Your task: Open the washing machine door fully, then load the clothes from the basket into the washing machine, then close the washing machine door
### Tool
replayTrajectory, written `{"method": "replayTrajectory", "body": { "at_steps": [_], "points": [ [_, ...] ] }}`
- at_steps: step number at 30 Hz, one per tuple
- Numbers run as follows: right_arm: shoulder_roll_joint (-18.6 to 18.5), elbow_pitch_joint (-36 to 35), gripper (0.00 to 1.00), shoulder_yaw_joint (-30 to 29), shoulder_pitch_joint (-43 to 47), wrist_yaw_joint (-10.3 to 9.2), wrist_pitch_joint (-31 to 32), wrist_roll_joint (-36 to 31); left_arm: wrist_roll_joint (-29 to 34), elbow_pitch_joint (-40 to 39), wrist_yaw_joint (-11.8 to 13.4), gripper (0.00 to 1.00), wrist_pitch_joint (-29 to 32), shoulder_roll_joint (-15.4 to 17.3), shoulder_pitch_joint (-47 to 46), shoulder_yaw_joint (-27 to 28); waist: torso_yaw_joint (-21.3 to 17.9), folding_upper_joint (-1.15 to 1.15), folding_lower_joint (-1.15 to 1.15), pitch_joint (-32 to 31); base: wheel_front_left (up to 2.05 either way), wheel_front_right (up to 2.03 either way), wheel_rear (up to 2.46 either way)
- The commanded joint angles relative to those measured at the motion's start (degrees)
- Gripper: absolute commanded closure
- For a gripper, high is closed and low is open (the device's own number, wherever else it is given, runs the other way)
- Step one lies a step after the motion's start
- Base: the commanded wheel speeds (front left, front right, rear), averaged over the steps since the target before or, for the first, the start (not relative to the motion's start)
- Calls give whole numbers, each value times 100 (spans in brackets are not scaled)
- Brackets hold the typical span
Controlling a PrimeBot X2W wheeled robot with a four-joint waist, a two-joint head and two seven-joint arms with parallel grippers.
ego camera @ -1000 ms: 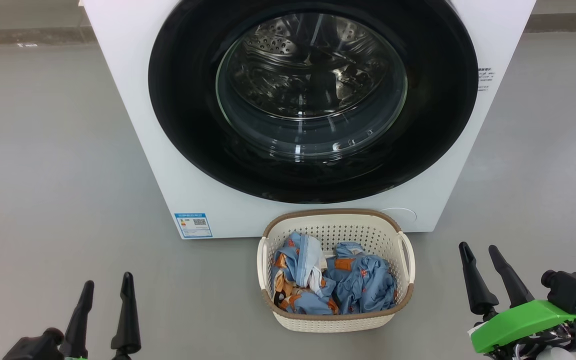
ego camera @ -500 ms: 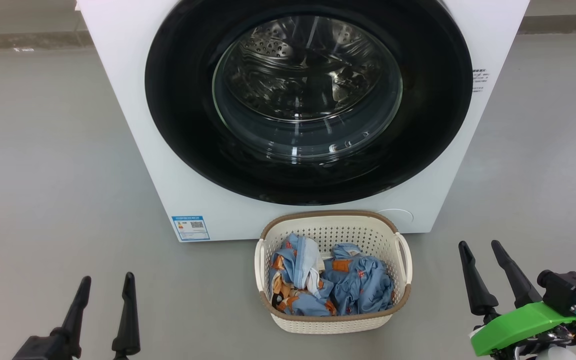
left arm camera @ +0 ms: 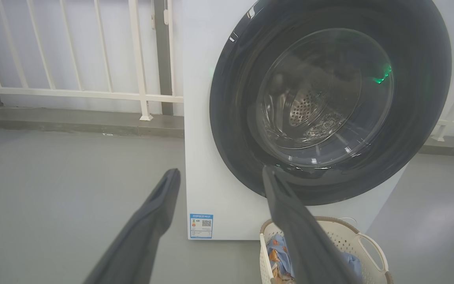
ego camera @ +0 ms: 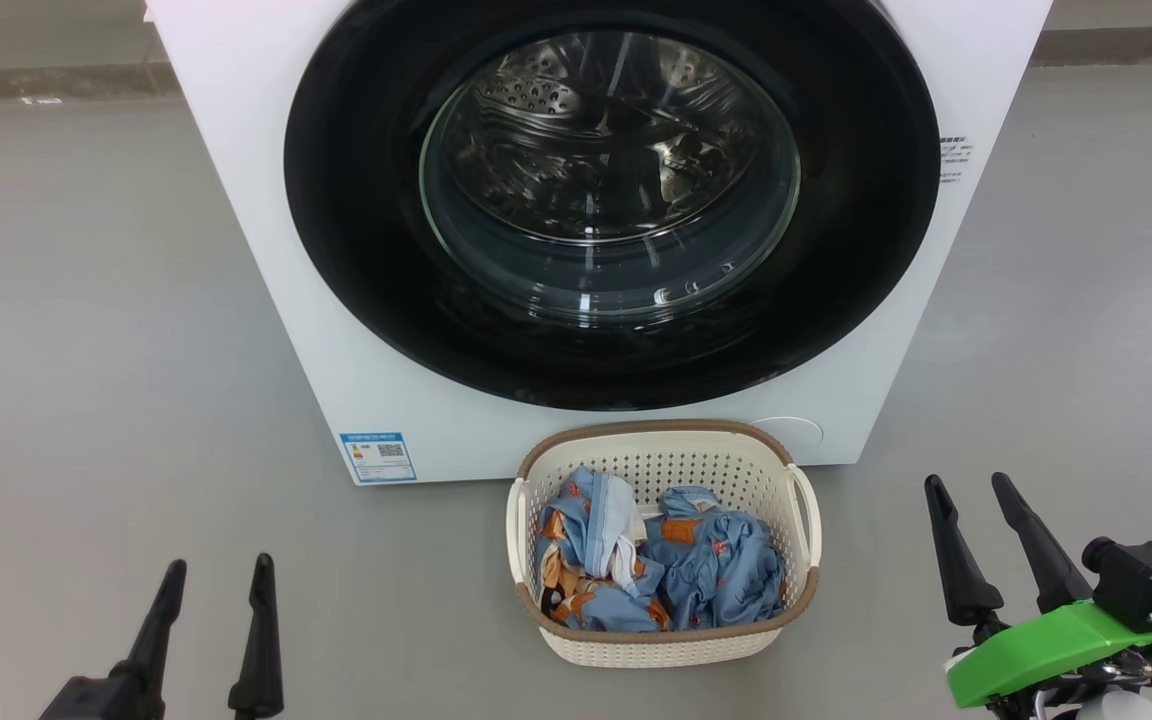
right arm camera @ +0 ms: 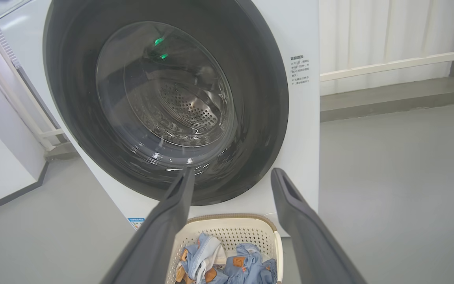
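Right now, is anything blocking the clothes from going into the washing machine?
Yes. The washing machine door is shut over the front of the washing machine, behind the basket holding the clothes. It must open first.

Bright even light, pics sharp, glare on washing machine door (ego camera: pixel 608 200).
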Motion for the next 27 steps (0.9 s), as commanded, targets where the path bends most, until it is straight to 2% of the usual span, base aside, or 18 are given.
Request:
{"method": "replayTrajectory", "body": {
  "at_steps": [1, 17, 27],
  "points": [
    [-53, -155, 0, 60, -69, 43, -72, -103, -49, -79, 3, 0, -43, 118, -147, 190, 0, 0, 0, 3, 0, 0, 0],
    [-24, -207, 0, 10, -48, 43, -72, -139, 118, 19, 3, 0, -43, 127, -188, 226, -22, 0, 0, 25, 6, 7, -13],
    [-12, -235, 0, 22, -56, 43, -72, -144, 190, 60, 3, 0, -43, 98, -202, 260, -47, 0, 0, 71, 83, 83, -165]
  ]
}}
